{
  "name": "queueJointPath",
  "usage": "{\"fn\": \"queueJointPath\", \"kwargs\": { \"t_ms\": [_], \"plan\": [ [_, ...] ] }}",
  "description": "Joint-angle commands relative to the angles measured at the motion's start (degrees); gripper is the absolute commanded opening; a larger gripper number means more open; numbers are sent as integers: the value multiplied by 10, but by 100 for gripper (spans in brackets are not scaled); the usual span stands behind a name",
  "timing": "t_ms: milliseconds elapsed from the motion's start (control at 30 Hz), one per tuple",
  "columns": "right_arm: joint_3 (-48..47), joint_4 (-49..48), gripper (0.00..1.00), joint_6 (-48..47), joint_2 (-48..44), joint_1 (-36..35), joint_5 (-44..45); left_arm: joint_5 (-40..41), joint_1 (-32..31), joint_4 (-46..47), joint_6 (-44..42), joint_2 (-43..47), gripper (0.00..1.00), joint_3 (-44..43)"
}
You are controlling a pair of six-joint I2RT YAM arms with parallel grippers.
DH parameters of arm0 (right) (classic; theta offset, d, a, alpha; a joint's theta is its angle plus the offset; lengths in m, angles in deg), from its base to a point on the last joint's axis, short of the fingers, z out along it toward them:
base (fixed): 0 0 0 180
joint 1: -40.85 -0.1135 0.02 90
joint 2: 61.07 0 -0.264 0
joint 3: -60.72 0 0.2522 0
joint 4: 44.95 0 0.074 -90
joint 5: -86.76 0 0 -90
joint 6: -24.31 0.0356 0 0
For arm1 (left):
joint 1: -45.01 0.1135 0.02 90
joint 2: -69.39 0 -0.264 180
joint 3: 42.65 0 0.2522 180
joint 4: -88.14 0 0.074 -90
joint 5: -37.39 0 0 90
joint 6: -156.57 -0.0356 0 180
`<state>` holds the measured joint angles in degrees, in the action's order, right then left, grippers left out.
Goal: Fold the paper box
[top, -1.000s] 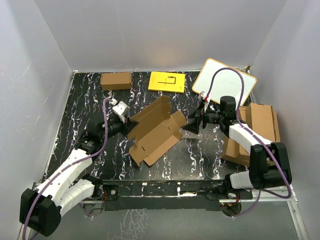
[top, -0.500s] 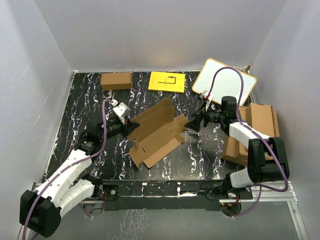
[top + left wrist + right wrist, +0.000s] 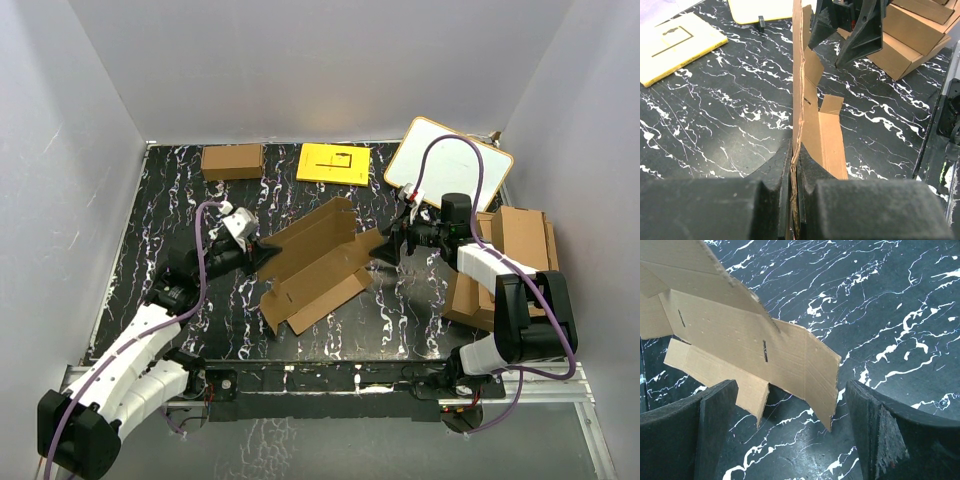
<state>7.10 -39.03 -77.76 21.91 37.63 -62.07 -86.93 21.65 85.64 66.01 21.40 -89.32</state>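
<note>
Right between the two grippers lies the box point(image 3: 315, 262), a thin, plain brown cardboard blank, partly unfolded. Its creased panels and slotted flaps spread over the table point(image 3: 200, 210), and one long panel is raised on edge. Its cut edges are ragged and show the corrugation.

The left gripper point(image 3: 794, 165) is clamped tight on the near edge of that raised panel, its black fingers point(image 3: 765, 195) pressed against both faces. The cardboard runs straight ahead of it towards the right gripper point(image 3: 385, 248). That one is spread wide and holds nothing. A pointed flap corner of the box point(image 3: 740, 335) sits just ahead, between its two dark fingers point(image 3: 890, 435); I cannot tell whether it touches them.

The table is glossy black with white marbling. Beyond the left gripper, far ahead and to its left, lies a flat yellow sheet point(image 3: 333, 163), and further left a small shut carton point(image 3: 232, 160). A white board point(image 3: 448, 165) with a wooden rim lies tilted behind the right gripper, and a pile point(image 3: 510, 260) of larger cardboard sheets crowds that arm's outer side. Grey walls point(image 3: 90, 150) close three sides. Bare table lies open on the near side of the box.
</note>
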Motion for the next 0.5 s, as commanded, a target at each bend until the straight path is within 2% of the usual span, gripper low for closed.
{"fn": "queueJointPath", "kwargs": {
  "t_ms": [0, 167, 467],
  "plan": [
    [-29, -25, 97, -23, -2, 0, 1, -29, 2, 30, 0, 23, 0, -7],
    [-45, -2, 92, -31, 8, -1, 11, -36, 3, 27, -8, 24, 0, -9],
    [-60, 32, 70, -73, 13, -23, -3, -33, 3, 24, -15, 27, 0, -10]
  ]
}}
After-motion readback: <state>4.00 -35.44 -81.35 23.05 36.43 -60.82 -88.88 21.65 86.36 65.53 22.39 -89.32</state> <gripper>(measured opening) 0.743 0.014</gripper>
